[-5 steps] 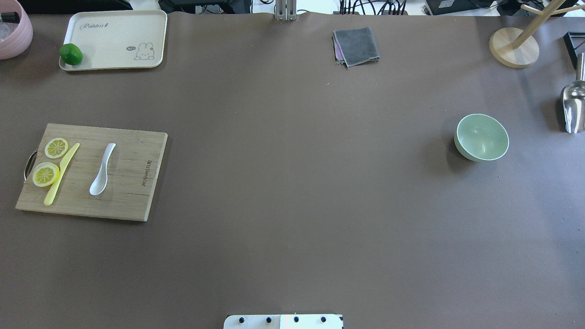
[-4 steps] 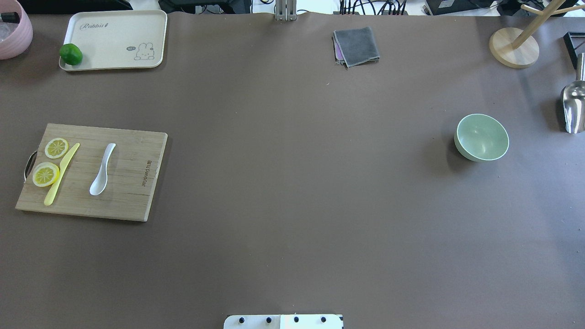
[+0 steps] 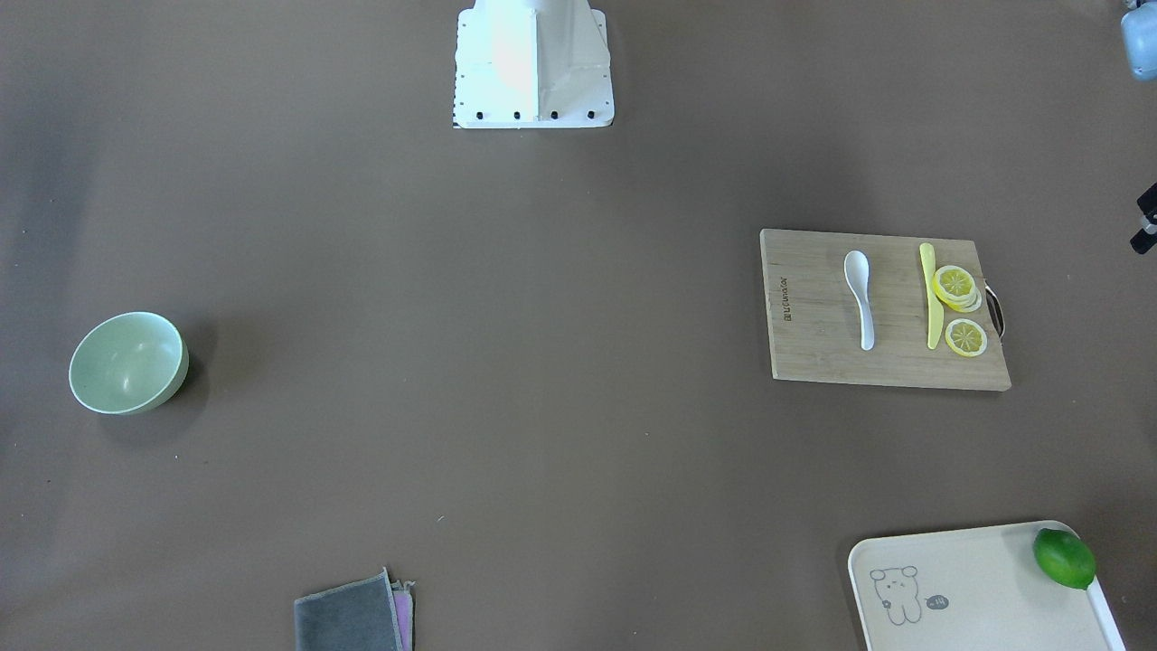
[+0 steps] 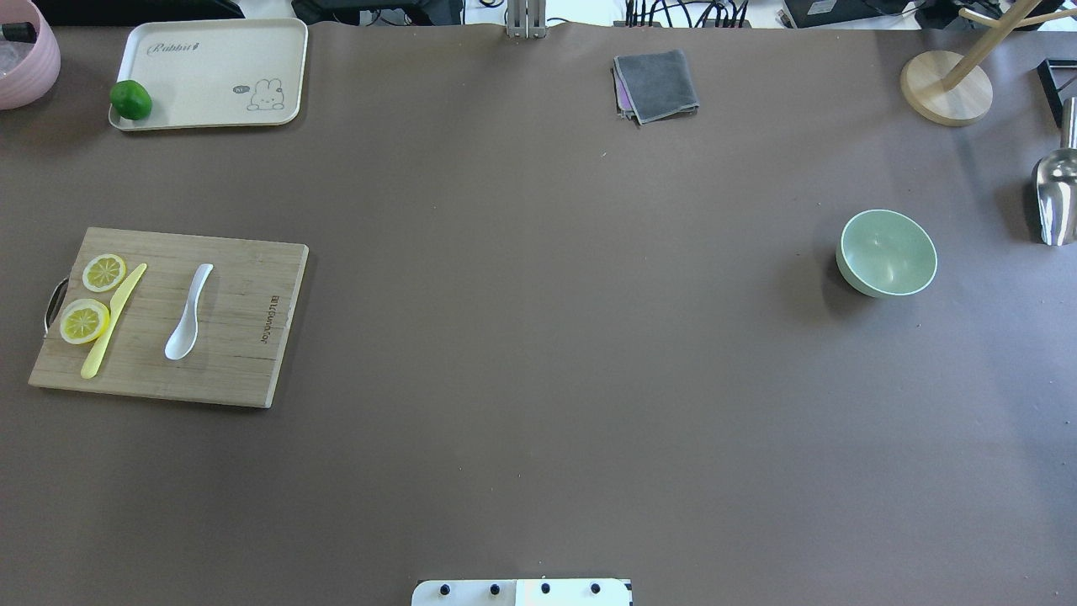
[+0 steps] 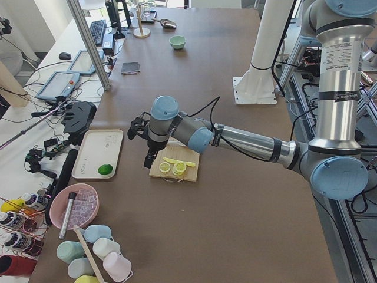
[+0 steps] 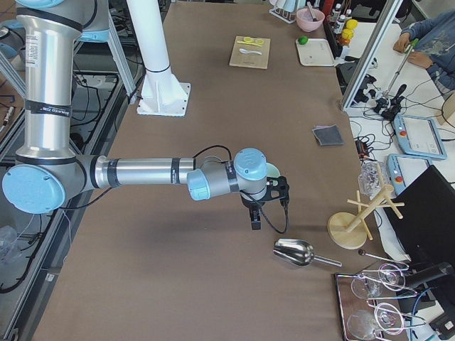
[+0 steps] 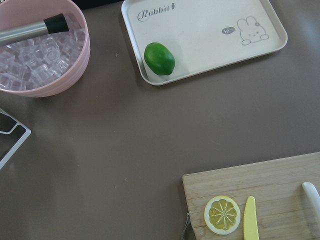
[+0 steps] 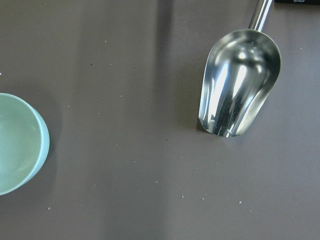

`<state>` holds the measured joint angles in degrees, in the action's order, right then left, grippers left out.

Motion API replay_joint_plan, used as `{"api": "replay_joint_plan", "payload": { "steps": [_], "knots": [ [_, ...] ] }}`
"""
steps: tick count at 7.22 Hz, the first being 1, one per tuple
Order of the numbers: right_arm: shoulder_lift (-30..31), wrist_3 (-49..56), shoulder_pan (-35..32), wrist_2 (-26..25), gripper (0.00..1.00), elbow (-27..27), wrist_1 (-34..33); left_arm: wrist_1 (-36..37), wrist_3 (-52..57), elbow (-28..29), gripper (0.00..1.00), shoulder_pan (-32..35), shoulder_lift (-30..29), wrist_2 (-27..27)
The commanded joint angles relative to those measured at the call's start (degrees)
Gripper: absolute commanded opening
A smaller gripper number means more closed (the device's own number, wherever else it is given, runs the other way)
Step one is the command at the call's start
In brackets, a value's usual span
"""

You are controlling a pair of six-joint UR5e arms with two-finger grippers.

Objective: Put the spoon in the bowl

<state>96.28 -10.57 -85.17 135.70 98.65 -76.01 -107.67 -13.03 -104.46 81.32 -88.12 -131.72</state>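
Note:
The white spoon lies on a wooden cutting board at the table's left, scoop toward the robot; it also shows in the front view, and its handle tip shows in the left wrist view. The mint-green bowl stands empty at the right, also in the front view and the right wrist view. My left gripper hangs over the board's outer end. My right gripper hangs between bowl and scoop. Both show only in side views, and they are open.
A yellow knife and two lemon slices lie on the board beside the spoon. A tray with a lime, a pink ice bowl, a grey cloth, a metal scoop and a wooden stand line the edges.

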Motion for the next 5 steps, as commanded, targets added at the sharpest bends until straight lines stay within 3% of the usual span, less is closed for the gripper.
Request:
{"api": "replay_joint_plan", "payload": {
  "steps": [1,5],
  "knots": [
    [0.0,-0.1,0.1,0.1,1.00,0.0,0.2,-0.2,-4.7,0.0,0.97,-3.9,-0.4,0.1],
    [-1.6,-5.2,4.3,-0.2,1.00,-0.5,1.4,-1.8,-12.8,-0.1,0.91,-12.0,-1.8,0.6]
  ]
}}
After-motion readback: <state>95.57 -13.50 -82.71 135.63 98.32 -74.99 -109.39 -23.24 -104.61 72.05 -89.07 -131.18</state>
